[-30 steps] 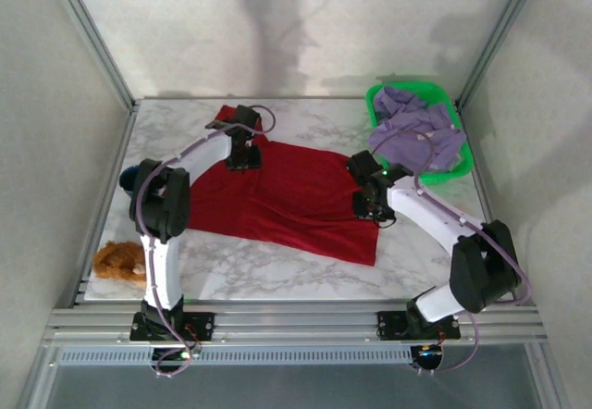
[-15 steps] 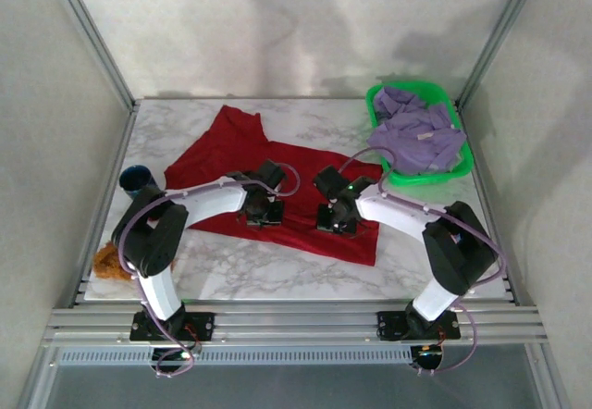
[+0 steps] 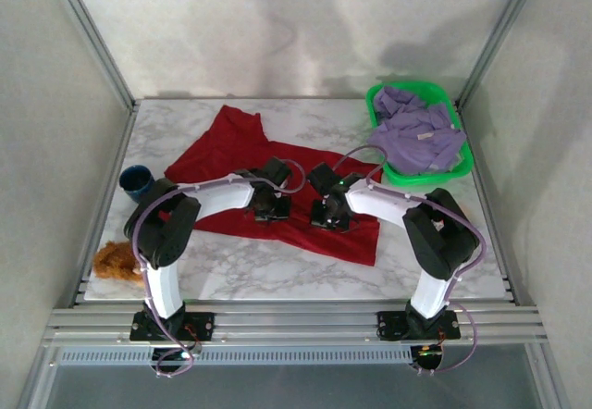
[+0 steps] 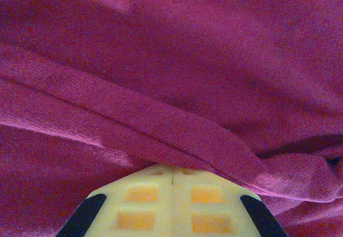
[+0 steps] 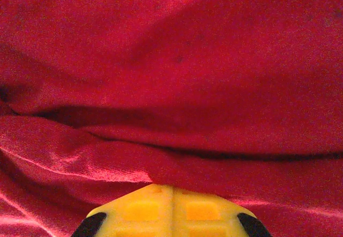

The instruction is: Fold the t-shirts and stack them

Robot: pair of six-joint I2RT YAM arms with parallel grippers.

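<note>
The deep red t-shirt (image 3: pixel 227 145) lies spread and rumpled across the middle of the marble table. My left gripper (image 3: pixel 271 207) and right gripper (image 3: pixel 330 215) are both down on its near part, a short way apart. In the left wrist view the left gripper (image 4: pixel 172 167) has its jaws pressed together, with a ridge of red cloth (image 4: pixel 177 124) bunched over the tips. The right gripper (image 5: pixel 172 186) is likewise shut under a fold of red cloth (image 5: pixel 161 162). The pale lavender t-shirt (image 3: pixel 416 141) lies heaped in the green basket, spilling over its left rim.
The green basket (image 3: pixel 427 83) stands at the back right corner. A dark blue cup (image 3: pixel 136 182) is at the left edge and a fuzzy orange-brown lump (image 3: pixel 116 261) at the near left. Metal frame rails border the table.
Both grippers closed and came from the shirt's far and right parts toward the near middle. The red cloth shifted and bunched with them.
</note>
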